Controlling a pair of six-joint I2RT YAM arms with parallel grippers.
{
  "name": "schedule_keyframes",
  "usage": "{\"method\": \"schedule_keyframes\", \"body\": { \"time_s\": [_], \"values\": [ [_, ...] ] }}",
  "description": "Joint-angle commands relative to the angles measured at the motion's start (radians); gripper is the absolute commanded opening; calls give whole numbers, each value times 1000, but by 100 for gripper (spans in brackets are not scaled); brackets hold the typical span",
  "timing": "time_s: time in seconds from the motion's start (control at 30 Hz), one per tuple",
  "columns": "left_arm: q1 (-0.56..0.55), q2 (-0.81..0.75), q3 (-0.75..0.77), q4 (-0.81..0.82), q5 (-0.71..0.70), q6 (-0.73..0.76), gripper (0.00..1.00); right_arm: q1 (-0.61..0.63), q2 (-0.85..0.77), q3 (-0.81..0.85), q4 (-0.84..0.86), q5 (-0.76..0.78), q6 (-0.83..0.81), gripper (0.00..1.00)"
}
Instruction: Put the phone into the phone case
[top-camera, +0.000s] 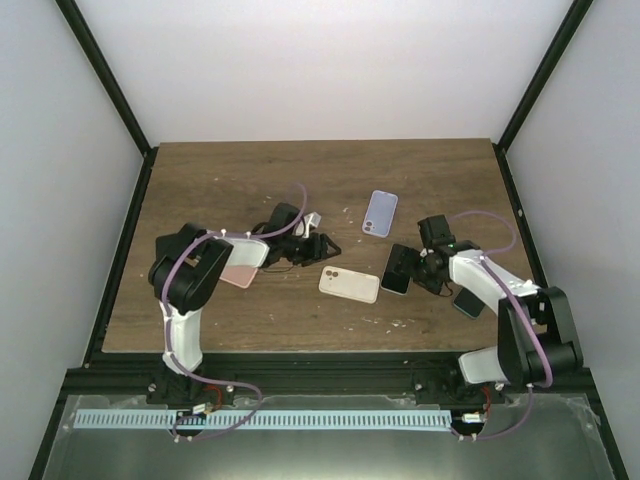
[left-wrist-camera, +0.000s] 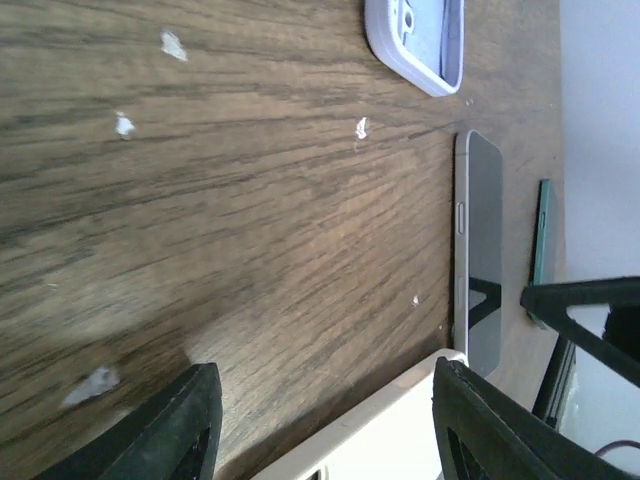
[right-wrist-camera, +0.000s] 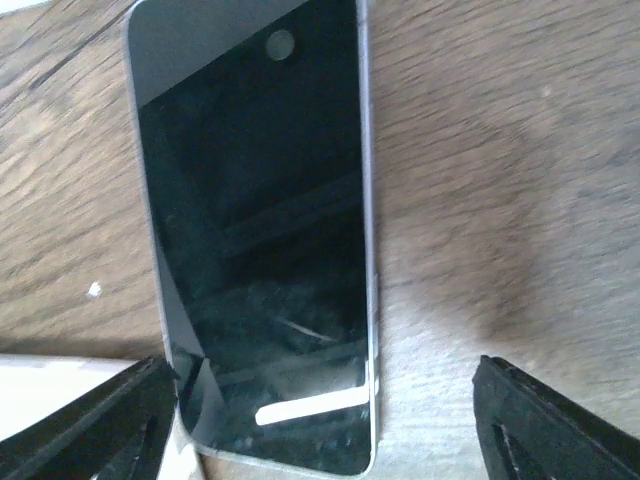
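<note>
The phone (top-camera: 397, 268) lies flat, dark screen up, right of the table's middle; it fills the right wrist view (right-wrist-camera: 260, 220) and shows edge-on in the left wrist view (left-wrist-camera: 478, 250). My right gripper (top-camera: 420, 268) is open and empty, low over the phone's end (right-wrist-camera: 325, 435), the phone nearer its left finger (right-wrist-camera: 90, 430). An empty lavender phone case (top-camera: 380, 213) lies open side up behind it (left-wrist-camera: 420, 45). A cream-white case-like slab (top-camera: 349, 284) lies left of the phone (left-wrist-camera: 390, 430). My left gripper (top-camera: 320, 247) is open, the slab clear of its fingers (left-wrist-camera: 320, 425).
A pink flat object (top-camera: 243, 272) lies by the left arm's elbow. A teal flat object (top-camera: 468, 302) lies under the right arm (left-wrist-camera: 543, 240). The cream slab's corner shows at the lower left of the right wrist view (right-wrist-camera: 50, 395). White walls enclose the wooden table (top-camera: 220, 190).
</note>
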Motion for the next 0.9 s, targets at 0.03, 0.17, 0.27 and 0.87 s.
{"method": "schedule_keyframes", "body": {
  "time_s": [0.03,0.17,0.27,0.87],
  "values": [
    [-29,24,-53,31,43,10,59,6,78,88,-30,141,-75,97],
    [-48,31,-131,111,174,-61,57,6,97,101,-23,135,-57,100],
    [-88,-13,-191,73,162,-30,56,7,95,83,-8,115,-65,99],
    [-296,-127,-52,-319,-414,380,41,6,31,41,27,90,-118,97]
  ]
}}
